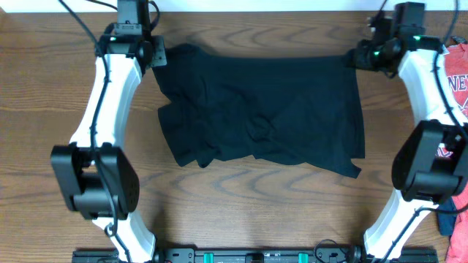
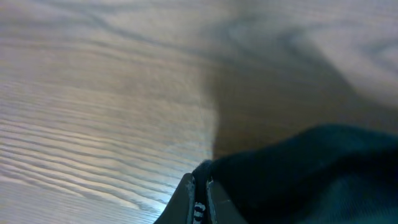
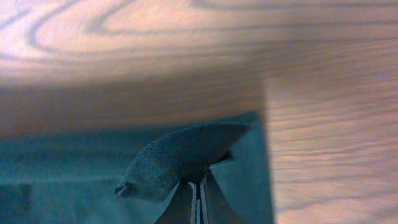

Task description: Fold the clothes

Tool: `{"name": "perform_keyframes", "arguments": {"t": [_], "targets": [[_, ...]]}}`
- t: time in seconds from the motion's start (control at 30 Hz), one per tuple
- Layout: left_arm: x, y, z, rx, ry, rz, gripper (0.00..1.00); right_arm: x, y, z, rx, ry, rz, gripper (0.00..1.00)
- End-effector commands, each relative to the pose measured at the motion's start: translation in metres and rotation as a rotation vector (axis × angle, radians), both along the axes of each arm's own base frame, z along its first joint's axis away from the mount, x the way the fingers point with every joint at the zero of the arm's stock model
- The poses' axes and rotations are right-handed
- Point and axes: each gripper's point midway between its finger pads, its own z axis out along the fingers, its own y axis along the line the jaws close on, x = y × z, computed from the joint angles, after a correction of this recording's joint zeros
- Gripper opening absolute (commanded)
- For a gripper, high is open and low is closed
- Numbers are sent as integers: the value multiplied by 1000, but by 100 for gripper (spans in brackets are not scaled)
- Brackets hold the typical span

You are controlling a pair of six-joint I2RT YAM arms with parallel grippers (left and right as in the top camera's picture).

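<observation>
Left hand [image 1: 156, 55] is pinched shut on the far left corner of the black T-shirt [image 1: 278, 109], and the wrist view shows dark fabric bunched right at its tips. Right hand [image 1: 354, 58] is clamped tight too, on the far right corner, with a fold of cloth puckered up just above its tips. Between the two hands the shirt's far edge runs fairly straight. The shirt lies on the wooden tabletop [image 1: 234, 212], long axis side to side, hand to hand. Its straight, hem-like edge faces the right arm, and the rumpled, sleeve-like end faces the left arm. The near edge is wrinkled. A red T-shirt [image 1: 459, 80] sits beyond the right arm.
</observation>
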Motion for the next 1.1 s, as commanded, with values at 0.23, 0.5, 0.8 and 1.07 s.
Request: {"name": "perform_keyframes", "arguments": {"t": [0.23, 0.5, 0.8, 1.07], "targets": [[0, -46, -98, 8, 189, -105, 6, -2, 37, 3, -19, 2, 95, 1], [2, -53, -94, -12, 167, -80, 6, -7, 26, -2, -61, 32, 66, 1], [3, -53, -93, -11, 165, -81, 6, -10, 17, -5, -90, 50, 45, 1], [11, -42, -61, 34, 85, -49, 6, -10, 17, -5, -90, 49, 44, 1]]}}
